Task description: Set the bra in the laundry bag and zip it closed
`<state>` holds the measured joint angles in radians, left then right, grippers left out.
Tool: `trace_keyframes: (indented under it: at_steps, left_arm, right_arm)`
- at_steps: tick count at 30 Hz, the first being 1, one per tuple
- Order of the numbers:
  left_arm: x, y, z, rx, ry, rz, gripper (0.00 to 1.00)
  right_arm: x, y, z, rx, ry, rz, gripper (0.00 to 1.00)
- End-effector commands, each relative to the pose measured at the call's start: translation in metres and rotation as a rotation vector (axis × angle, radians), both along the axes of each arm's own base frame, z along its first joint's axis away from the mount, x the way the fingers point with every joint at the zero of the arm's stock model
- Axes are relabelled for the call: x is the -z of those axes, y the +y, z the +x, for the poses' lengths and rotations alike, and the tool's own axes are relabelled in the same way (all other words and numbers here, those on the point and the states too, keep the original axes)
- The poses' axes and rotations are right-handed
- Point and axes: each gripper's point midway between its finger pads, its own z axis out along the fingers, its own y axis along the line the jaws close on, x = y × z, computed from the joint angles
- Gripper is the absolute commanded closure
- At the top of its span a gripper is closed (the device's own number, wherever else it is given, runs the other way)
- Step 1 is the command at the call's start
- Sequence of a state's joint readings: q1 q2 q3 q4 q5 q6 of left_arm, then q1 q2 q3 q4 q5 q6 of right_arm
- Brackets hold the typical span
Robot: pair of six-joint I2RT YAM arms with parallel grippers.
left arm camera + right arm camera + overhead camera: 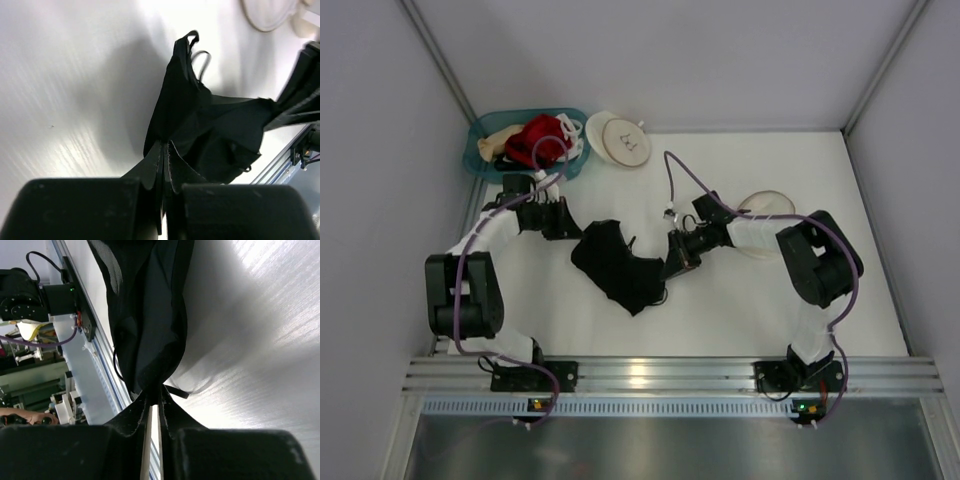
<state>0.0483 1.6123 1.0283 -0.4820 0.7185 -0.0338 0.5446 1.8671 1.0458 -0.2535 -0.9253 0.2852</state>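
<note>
The black bra hangs stretched between my two grippers over the middle of the table. My left gripper is shut on its left end; the left wrist view shows the fabric pinched at the fingertips. My right gripper is shut on its right end; the right wrist view shows the cloth bunched at that gripper's tips. The laundry bag, round, cream-white, with a dark mark on its lid, lies at the back of the table, apart from both grippers.
A blue basket with a red garment and a beige garment stands at the back left. A second round bag lies under my right arm and shows in the left wrist view. Walls close in on both sides.
</note>
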Motion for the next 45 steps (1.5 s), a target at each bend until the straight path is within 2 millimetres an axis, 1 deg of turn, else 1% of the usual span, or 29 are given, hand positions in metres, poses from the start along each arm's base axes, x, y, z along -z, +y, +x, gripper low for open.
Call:
trace_keyframes:
  at_steps: [1, 3, 5, 6, 8, 9, 11, 12, 15, 19, 20, 21, 22, 23, 25, 26, 28, 29, 30, 32, 33, 35, 37, 38, 41, 42, 43, 44, 45]
  left_arm:
    - [-0.031, -0.016, -0.013, 0.04, -0.085, -0.058, 1.0]
    - [-0.035, -0.022, -0.021, 0.059, -0.102, -0.053, 1.0]
    - [-0.033, -0.035, -0.036, 0.102, -0.111, -0.034, 1.0]
    - [-0.032, -0.046, -0.044, 0.146, -0.116, -0.026, 1.0]
    - [-0.03, -0.058, -0.056, 0.188, -0.122, -0.016, 1.0]
    - [-0.031, -0.071, -0.065, 0.236, -0.126, -0.015, 1.0]
    - [-0.034, -0.084, -0.071, 0.278, -0.145, 0.0, 1.0]
    - [-0.035, -0.098, -0.08, 0.329, -0.146, -0.002, 1.0]
    - [-0.033, -0.119, -0.092, 0.405, -0.14, -0.006, 1.0]
    - [-0.016, -0.13, -0.101, 0.458, -0.082, -0.003, 1.0]
    - [-0.013, -0.133, -0.103, 0.473, -0.074, -0.002, 1.0]
    - [-0.007, -0.135, -0.107, 0.495, -0.06, -0.005, 1.0]
    - [-0.004, -0.136, -0.109, 0.506, -0.055, -0.003, 0.96]
    - [-0.003, -0.138, -0.111, 0.518, -0.056, -0.008, 0.93]
    - [-0.005, -0.139, -0.114, 0.526, -0.055, -0.024, 0.8]
    - [-0.007, -0.139, -0.115, 0.529, -0.058, -0.03, 0.77]
    - [-0.012, -0.138, -0.12, 0.532, -0.074, -0.038, 0.72]
    - [-0.013, -0.137, -0.121, 0.531, -0.082, -0.038, 0.71]
    - [-0.018, -0.135, -0.123, 0.528, -0.101, -0.038, 0.71]
    - [-0.016, -0.132, -0.13, 0.529, -0.099, -0.042, 0.7]
    - [-0.021, -0.13, -0.132, 0.525, -0.121, -0.043, 0.69]
    - [-0.02, -0.126, -0.134, 0.508, -0.127, -0.027, 0.69]
    - [-0.028, -0.123, -0.13, 0.491, -0.173, -0.012, 0.67]
    - [-0.031, -0.12, -0.124, 0.475, -0.202, 0.016, 0.65]
    - [-0.037, -0.108, -0.106, 0.476, -0.347, 0.13, 0.49]
    - [-0.044, -0.105, -0.102, 0.48, -0.395, 0.154, 0.39]
    - [-0.046, -0.102, -0.099, 0.486, -0.428, 0.181, 0.34]
    - [-0.046, -0.097, -0.094, 0.504, -0.474, 0.236, 0.26]
    - [-0.047, -0.096, -0.091, 0.517, -0.498, 0.263, 0.18]
  right_arm:
    - [-0.019, 0.018, 0.013, -0.025, -0.062, 0.076, 0.96]
    - [-0.022, 0.019, 0.014, -0.024, -0.059, 0.082, 0.99]
    - [-0.023, 0.02, 0.015, -0.022, -0.053, 0.087, 1.0]
    - [-0.023, 0.021, 0.016, -0.02, -0.05, 0.088, 1.0]
    - [-0.023, 0.022, 0.017, -0.019, -0.044, 0.094, 1.0]
    - [-0.023, 0.022, 0.017, -0.019, -0.046, 0.095, 1.0]
    - [-0.023, 0.023, 0.017, -0.021, -0.045, 0.095, 1.0]
    - [-0.022, 0.023, 0.016, -0.021, -0.042, 0.095, 1.0]
    - [-0.019, 0.021, 0.014, -0.021, -0.036, 0.09, 1.0]
    - [-0.018, 0.016, 0.014, -0.014, -0.038, 0.079, 0.94]
    - [-0.018, 0.014, 0.014, -0.01, -0.035, 0.075, 0.88]
    - [-0.018, 0.011, 0.017, -0.003, -0.035, 0.073, 0.86]
    - [-0.02, 0.009, 0.018, -0.002, -0.039, 0.074, 0.84]
    - [-0.021, 0.007, 0.019, -0.001, -0.039, 0.075, 0.77]
    - [-0.025, 0.0, 0.021, 0.01, -0.033, 0.069, 0.7]
    - [-0.026, -0.004, 0.024, 0.021, -0.033, 0.065, 0.63]
    - [-0.029, -0.01, 0.023, 0.035, -0.031, 0.062, 0.56]
    - [-0.03, -0.014, 0.026, 0.051, -0.034, 0.063, 0.48]
    - [-0.034, -0.015, 0.028, 0.059, -0.05, 0.074, 0.44]
    - [-0.032, -0.018, 0.028, 0.082, -0.033, 0.072, 0.38]
    - [-0.035, -0.018, 0.028, 0.088, -0.036, 0.076, 0.37]
    - [-0.035, -0.019, 0.028, 0.1, -0.039, 0.074, 0.35]
    - [-0.038, -0.019, 0.029, 0.107, -0.048, 0.068, 0.34]
    - [-0.038, -0.02, 0.029, 0.108, -0.05, 0.063, 0.33]
    - [-0.043, -0.021, 0.031, 0.117, -0.07, 0.05, 0.28]
    - [-0.043, -0.022, 0.032, 0.12, -0.074, 0.046, 0.27]
    - [-0.042, -0.022, 0.035, 0.125, -0.081, 0.037, 0.26]
    - [-0.041, -0.021, 0.036, 0.127, -0.081, 0.033, 0.22]
    - [-0.038, -0.021, 0.038, 0.133, -0.073, 0.028, 0.2]
